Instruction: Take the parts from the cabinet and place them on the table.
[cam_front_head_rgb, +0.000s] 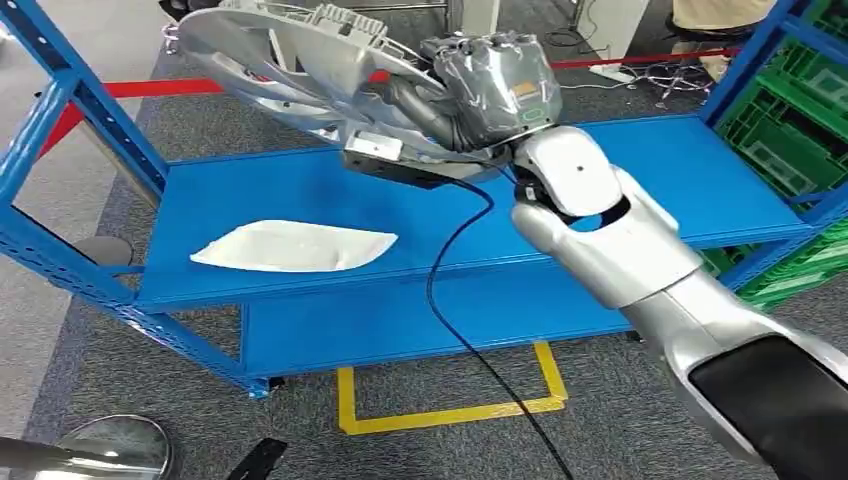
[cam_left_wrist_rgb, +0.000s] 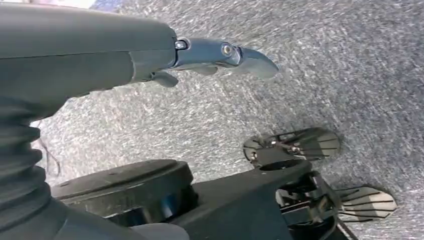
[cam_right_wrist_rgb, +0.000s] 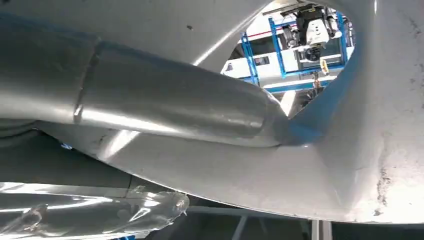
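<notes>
My right hand (cam_front_head_rgb: 470, 95) grips a large silver cast-metal part (cam_front_head_rgb: 290, 60) and holds it in the air above the back left of the blue shelf (cam_front_head_rgb: 300, 190). In the right wrist view the part's pale metal (cam_right_wrist_rgb: 320, 165) lies right against the thick grey thumb (cam_right_wrist_rgb: 165, 105). A shallow white part (cam_front_head_rgb: 295, 246) lies on the shelf's front left, below the held part. My left hand (cam_left_wrist_rgb: 220, 55) hangs over grey carpet with its fingers out straight and nothing in it.
Blue uprights (cam_front_head_rgb: 70, 110) frame the shelf at left and right. Green crates (cam_front_head_rgb: 790, 130) are stacked at the right. A black cable (cam_front_head_rgb: 450, 290) hangs from my right wrist across the shelf front. Yellow tape (cam_front_head_rgb: 450, 410) marks the carpet below.
</notes>
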